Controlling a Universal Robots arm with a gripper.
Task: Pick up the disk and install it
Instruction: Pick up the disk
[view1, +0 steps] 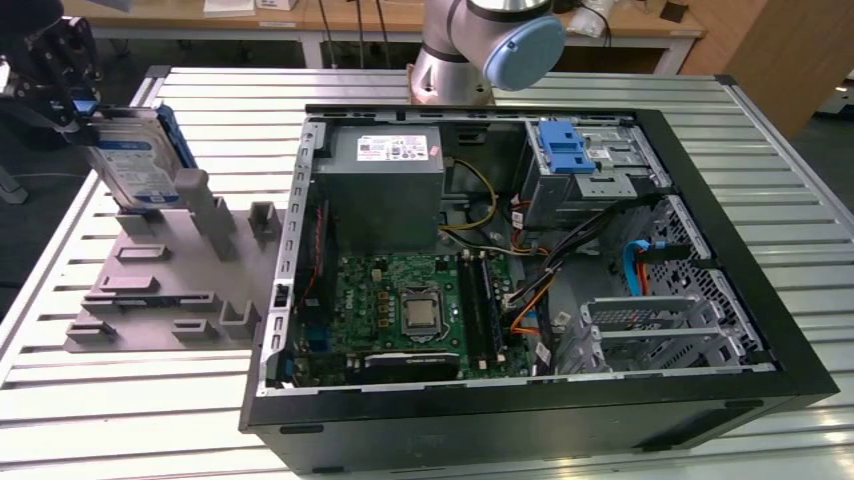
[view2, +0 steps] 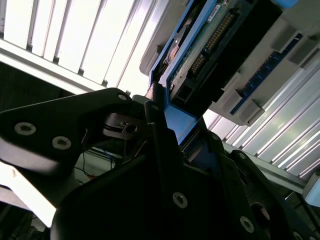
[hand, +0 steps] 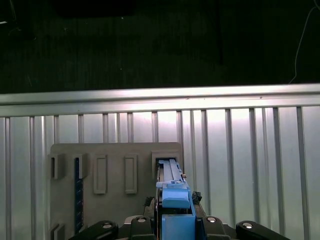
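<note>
While the end effector (view1: 80, 108) grips the disk (view1: 134, 160) upright at the grey holder (view1: 174, 300), ten o'clock from the open case (view1: 534, 400), pickup looks begun and installation not yet done.

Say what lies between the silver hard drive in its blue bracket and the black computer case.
In the exterior view, the silver hard drive stands in a grey plastic fixture; that fixture's upright posts fill the stretch, on the slatted metal table.

The disk (view1: 134, 165) is cased in silver metal and framed in smooth blue plastic; the table (view1: 120, 400) is made of ribbed shiny metal, the holder (view1: 160, 300) of matt grey plastic.
</note>
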